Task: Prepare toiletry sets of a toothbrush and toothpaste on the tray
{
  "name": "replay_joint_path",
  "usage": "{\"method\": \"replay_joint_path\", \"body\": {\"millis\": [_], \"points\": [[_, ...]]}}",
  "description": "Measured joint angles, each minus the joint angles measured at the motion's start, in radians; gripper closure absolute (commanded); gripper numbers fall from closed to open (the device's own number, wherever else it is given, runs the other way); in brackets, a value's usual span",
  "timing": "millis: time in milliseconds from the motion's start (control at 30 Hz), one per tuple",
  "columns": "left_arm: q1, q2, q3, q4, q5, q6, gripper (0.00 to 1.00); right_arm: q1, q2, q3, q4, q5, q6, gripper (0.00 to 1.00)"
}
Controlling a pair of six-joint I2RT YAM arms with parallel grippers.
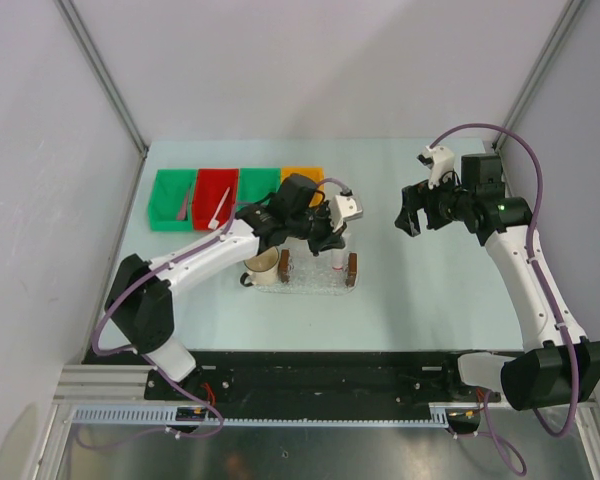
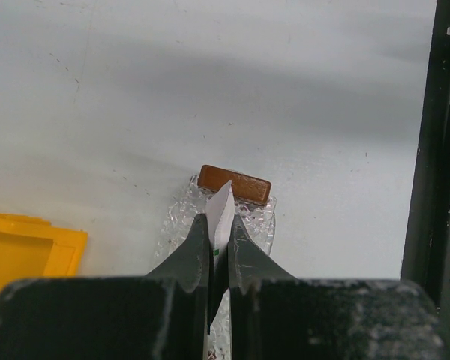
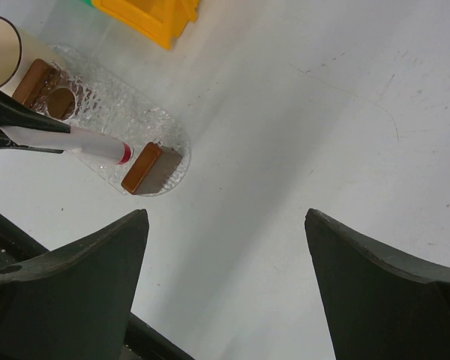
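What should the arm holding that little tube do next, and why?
Probably lower it and let go: the left gripper is shut on the toothpaste, which hangs over the tray between its brown blocks, not yet released.

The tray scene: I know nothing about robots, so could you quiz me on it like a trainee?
1. True or false: the right fingers are shut.
2. What do the left fingers hold over the tray? A) a spoon B) toothpaste C) a sponge
3. Fill in: in the top view, a ___ stands next to the tray's left end.

Key:
1. False, they stand wide open and hold nothing.
2. B.
3. cup.
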Motion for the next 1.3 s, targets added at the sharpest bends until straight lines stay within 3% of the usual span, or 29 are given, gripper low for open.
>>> {"method": "replay_joint_path", "body": {"millis": [1300], "points": [[0.000, 0.060, -0.026, 0.031, -0.002, 0.008, 1.00, -0.002, 0.000, 0.000, 0.000, -0.008, 0.000, 0.09]]}}
